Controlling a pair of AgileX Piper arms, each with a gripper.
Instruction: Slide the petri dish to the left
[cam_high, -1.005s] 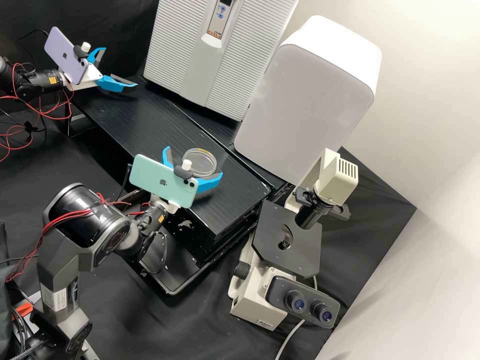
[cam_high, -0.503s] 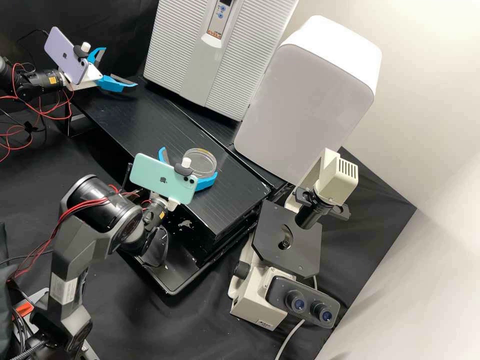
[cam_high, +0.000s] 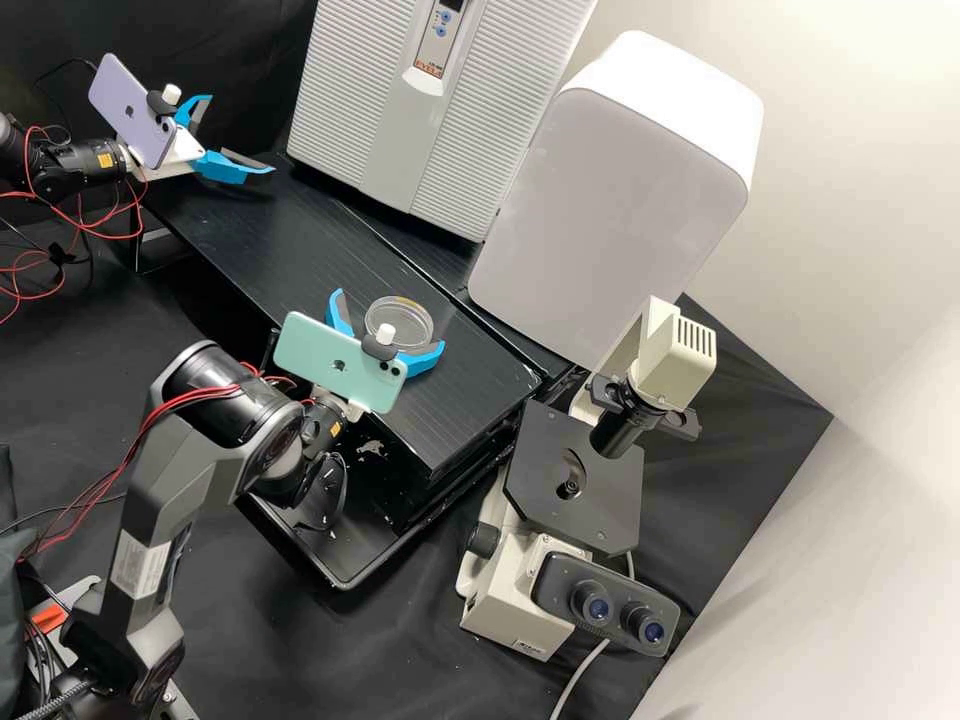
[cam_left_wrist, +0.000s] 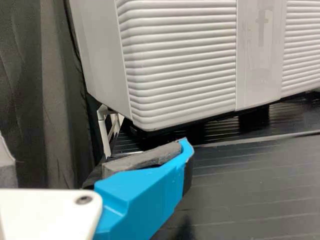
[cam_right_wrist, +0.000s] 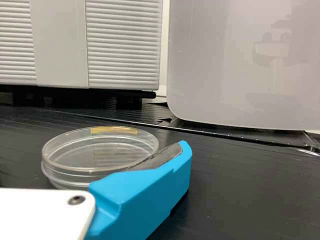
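Note:
A clear round petri dish lies on the raised black bench near its right end. My right gripper is open, with one blue finger on each side of the dish. In the right wrist view the dish sits just beyond and beside a blue finger; I cannot tell whether they touch. My left gripper hangs open over the bench's far left corner with nothing in it. One of its fingers shows in front of a ribbed white appliance.
The ribbed white appliance stands at the back of the bench, and a smooth white box stands to the right of the dish. A microscope sits lower right, off the bench. Bare bench surface stretches left of the dish.
The right arm's elbow has swung right and its gripper has edged farther along the dish. The dish has stayed about where it was. The left arm has not moved.

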